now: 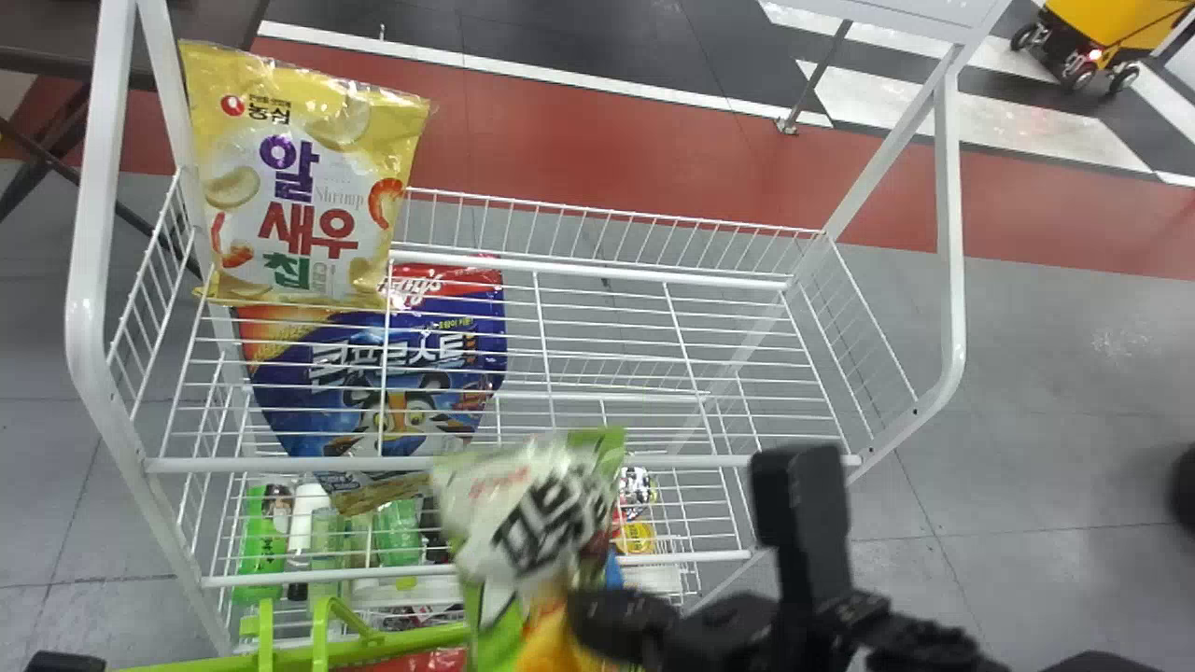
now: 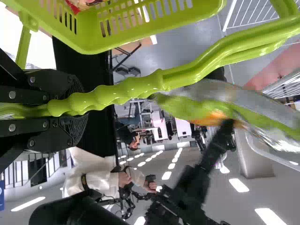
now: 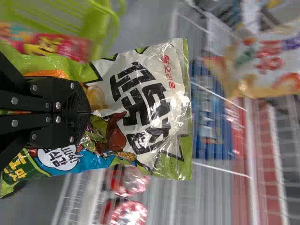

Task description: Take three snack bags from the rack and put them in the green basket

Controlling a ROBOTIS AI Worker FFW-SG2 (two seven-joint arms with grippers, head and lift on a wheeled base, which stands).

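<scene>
One snack bag point(image 1: 527, 523) in the right gripper point(image 1: 597, 621); partly behind it

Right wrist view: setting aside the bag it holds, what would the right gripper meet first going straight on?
The right gripper would probably meet the rack, around the blue snack bag; which of the two comes first is unclear in depth.

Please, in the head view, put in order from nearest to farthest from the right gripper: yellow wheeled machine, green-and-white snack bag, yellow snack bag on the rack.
1. Green-and-white snack bag: nearest, held in the right gripper.
2. Yellow snack bag: farther, at the left end of the rack.
3. Yellow wheeled machine: farthest, beyond the rack at the far right.
</scene>
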